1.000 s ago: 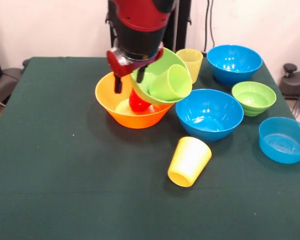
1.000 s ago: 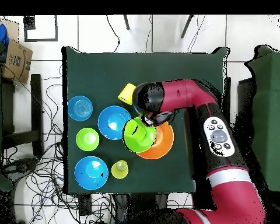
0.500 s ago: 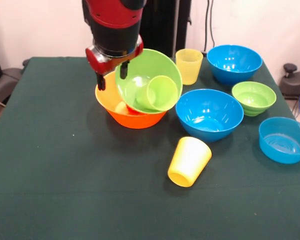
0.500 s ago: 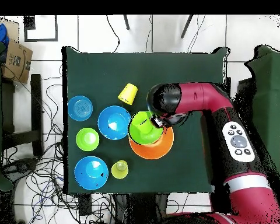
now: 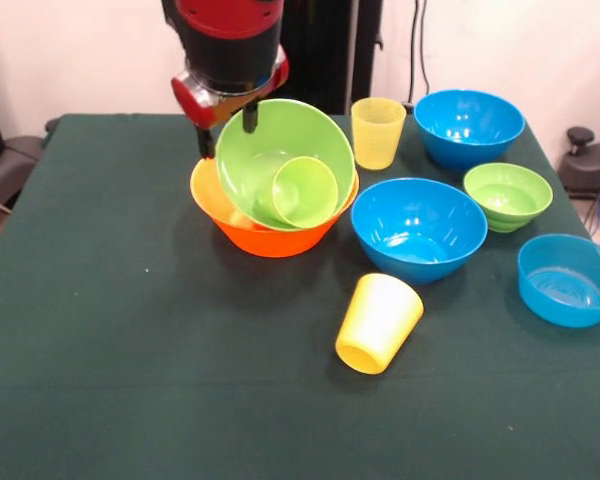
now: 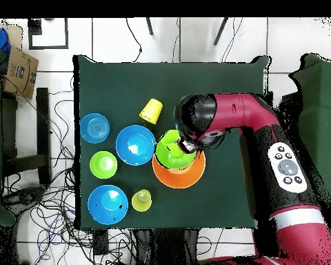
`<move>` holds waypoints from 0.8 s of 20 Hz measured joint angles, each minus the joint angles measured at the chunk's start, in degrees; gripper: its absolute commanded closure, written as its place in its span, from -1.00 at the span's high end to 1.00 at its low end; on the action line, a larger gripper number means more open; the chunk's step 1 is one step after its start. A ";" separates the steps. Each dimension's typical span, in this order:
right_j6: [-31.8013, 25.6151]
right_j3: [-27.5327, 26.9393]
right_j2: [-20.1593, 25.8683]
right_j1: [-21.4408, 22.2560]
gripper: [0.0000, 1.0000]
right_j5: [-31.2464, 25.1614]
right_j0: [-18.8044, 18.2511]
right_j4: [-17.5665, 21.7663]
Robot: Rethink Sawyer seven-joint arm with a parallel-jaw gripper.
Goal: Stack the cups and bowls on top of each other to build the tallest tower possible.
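Gripper at left, open around the far rim of the large lime green bowl, one finger inside, one outside. We see that bowl tilted steeply, mouth facing the camera, its lower edge sitting in the orange bowl. Lime green cup lies on its side inside it. Risk, as we judge it: the bowl could settle crooked or the cup roll out, since the tilt leaves nothing level. Moving right: yellow cup on its side nr the front, paler yellow cup upright at back, medium blue bowl, 2nd blue bowl, small green bowl, shallow blue bowl. Red cup not visible. Dark green tablecloth; pale wall behind, cables on tiled floor in overhead view.
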State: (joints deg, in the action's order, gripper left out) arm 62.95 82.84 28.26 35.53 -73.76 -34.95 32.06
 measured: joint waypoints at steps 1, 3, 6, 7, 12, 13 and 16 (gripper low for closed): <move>0.00 -0.27 0.67 0.41 1.00 -1.59 0.16 -0.18; 0.00 -0.49 0.96 0.57 1.00 -2.53 0.34 -0.37; 0.00 -1.26 1.41 0.77 1.00 -4.19 0.90 -0.81; 0.00 -1.77 1.53 0.80 1.00 -4.76 1.23 -1.08; 0.07 -4.54 1.52 0.74 1.00 -6.22 3.12 -4.03; 0.53 -5.73 1.35 0.69 1.00 -6.29 4.10 -5.78; 2.51 -7.43 1.03 0.64 1.00 -6.29 5.55 -8.61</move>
State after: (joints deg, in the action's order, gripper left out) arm 65.46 75.41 29.29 36.18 -80.05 -29.40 23.45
